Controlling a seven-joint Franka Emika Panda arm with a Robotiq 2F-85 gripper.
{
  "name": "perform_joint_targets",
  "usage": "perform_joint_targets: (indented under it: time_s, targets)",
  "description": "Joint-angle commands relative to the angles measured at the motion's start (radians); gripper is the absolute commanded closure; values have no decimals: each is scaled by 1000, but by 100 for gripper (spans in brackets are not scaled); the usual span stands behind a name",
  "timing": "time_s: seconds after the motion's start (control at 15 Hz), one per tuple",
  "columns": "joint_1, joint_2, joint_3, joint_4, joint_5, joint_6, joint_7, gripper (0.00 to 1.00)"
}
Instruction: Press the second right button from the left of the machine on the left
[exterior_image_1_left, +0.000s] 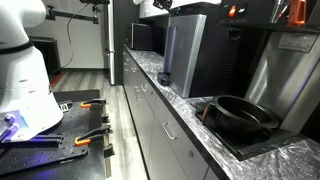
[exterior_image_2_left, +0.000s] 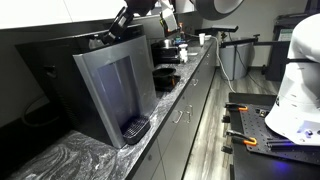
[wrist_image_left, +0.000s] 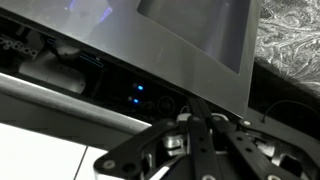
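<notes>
- Both exterior views are dim, and the tall dark machine with the grey-silver panel (exterior_image_2_left: 115, 85) catches a soft sheen.
- The white robot base (exterior_image_1_left: 22, 70) looks overexposed, with a violet glow (exterior_image_1_left: 10, 125) below it.
- In the wrist view the dark gripper (wrist_image_left: 195, 120) is close and blurred, and a small blue light (wrist_image_left: 138, 90) blooms.

The machine (exterior_image_2_left: 112, 88) wears a brushed, satin metal panel; the countertop (exterior_image_2_left: 50, 160) is glossy veined stone.
</notes>
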Motion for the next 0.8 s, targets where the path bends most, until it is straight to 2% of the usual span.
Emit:
perform_joint_targets:
  time_s: [0.0, 0.73]
  targets:
    - [-47, 22, 22, 40, -30, 26, -6, 100]
    - [-75, 3, 51, 46, -36, 19, -7, 100]
